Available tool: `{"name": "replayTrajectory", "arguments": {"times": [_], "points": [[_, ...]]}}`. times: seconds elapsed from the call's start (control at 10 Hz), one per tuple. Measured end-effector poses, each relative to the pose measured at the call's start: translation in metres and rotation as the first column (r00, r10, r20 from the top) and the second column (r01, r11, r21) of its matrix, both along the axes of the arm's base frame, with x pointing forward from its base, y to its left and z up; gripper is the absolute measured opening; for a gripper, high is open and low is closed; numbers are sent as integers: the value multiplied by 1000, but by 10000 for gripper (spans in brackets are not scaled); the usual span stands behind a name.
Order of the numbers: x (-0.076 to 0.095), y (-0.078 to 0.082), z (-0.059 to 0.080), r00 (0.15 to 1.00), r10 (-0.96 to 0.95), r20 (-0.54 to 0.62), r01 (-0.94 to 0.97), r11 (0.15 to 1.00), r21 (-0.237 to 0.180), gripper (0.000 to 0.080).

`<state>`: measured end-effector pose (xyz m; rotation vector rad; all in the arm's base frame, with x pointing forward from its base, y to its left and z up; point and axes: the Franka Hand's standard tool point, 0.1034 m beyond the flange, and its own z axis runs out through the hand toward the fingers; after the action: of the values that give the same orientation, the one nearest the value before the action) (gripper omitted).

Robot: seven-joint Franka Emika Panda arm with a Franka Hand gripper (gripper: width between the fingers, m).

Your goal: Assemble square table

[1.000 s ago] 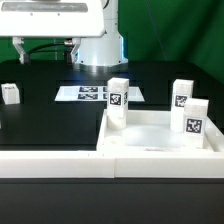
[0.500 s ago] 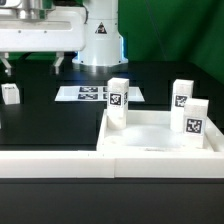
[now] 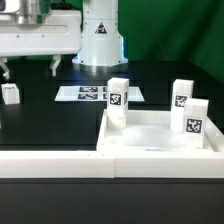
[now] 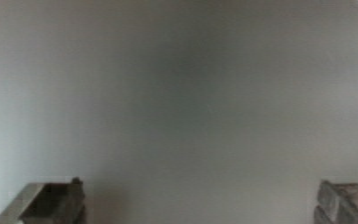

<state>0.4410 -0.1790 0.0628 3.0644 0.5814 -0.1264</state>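
The square table's white top (image 3: 150, 133) lies at the exterior view's front right. Three white tagged legs (image 3: 118, 95) (image 3: 181, 94) (image 3: 194, 115) stand upright on it near its corners; how they are fixed does not show. Another leg (image 3: 10, 93) stands alone on the black table at the exterior view's left. My gripper (image 3: 30, 67) hangs at the upper left, above and apart from that loose leg, with its fingers (image 3: 55, 65) wide apart. In the wrist view the gripper (image 4: 201, 192) is open with only blurred grey between the fingertips (image 4: 51, 198).
The marker board (image 3: 93, 93) lies flat on the black table behind the top. The robot's white base (image 3: 100, 35) stands at the back. A long white bar (image 3: 50, 162) runs along the front edge.
The gripper has come down and shifted toward the exterior view's left, mostly in the first half second. The legs and the top have not moved.
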Motion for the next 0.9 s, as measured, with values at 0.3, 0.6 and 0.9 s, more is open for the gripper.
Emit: {"name": "replayTrajectory", "arguments": {"times": [0.3, 0.6, 0.9], "points": [[-1, -19, -6, 976, -23, -218, 14, 999, -46, 649], [-3, -9, -9, 931, -24, -364, -2, 997, -73, 649], [-18, -24, -17, 863, -7, -505, -54, 993, -106, 649]]}}
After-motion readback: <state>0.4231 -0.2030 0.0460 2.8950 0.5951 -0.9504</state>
